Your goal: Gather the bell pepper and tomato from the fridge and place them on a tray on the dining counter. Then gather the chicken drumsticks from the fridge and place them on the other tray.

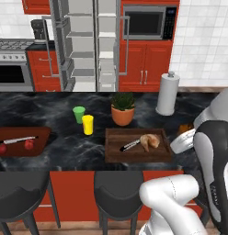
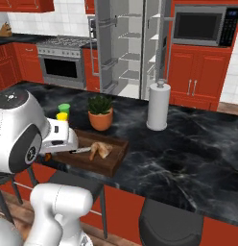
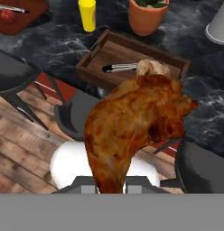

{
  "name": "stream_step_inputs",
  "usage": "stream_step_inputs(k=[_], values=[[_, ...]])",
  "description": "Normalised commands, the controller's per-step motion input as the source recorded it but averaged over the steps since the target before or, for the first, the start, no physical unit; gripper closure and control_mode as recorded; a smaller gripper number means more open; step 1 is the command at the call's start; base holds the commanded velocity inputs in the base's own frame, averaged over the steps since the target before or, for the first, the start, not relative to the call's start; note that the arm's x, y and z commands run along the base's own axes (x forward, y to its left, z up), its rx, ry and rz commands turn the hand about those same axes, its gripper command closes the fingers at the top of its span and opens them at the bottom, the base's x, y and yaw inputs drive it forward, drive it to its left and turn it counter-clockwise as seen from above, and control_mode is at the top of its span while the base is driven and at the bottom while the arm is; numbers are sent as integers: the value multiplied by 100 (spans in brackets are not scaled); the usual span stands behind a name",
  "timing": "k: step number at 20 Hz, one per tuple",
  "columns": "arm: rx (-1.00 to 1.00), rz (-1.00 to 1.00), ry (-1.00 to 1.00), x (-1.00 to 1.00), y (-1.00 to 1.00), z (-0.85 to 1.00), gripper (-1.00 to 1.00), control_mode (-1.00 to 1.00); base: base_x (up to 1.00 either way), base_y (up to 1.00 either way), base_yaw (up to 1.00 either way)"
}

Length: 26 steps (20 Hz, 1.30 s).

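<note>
The gripper clenches a red-brown chicken drumstick; a pale drumstick lies in the dark brown tray.

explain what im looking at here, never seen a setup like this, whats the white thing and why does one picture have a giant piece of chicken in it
The white thing is a robot arm on a base that can drive, in a rendered kitchen. Two pictures come from cameras on the base, behind the arm to its left and right, looking over a black marble dining counter. The third is from a camera on the hand, so whatever the gripper holds looms large: a red-brown chicken drumstick, clamped at its narrow end.

On the counter sit a dark brown tray holding a pale drumstick and a knife, a potted plant, a green cup, a yellow cup and a paper towel roll. A flatter reddish tray at the left carries red produce and another knife. Behind, the fridge stands open.
</note>
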Motion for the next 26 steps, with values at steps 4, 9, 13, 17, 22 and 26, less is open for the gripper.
stream_step_inputs(k=[4,9,13,17,22,26], values=[[0,21,0,85,10,1,100,-100,0,0,0],[-2,4,1,71,32,-8,100,-100,0,0,0],[-4,0,3,58,33,-22,100,-100,0,0,0],[-4,0,3,37,27,-32,100,-100,0,0,0],[-9,0,2,14,3,-28,100,-100,0,0,0],[-7,-2,2,21,9,-33,100,-100,0,0,0]])
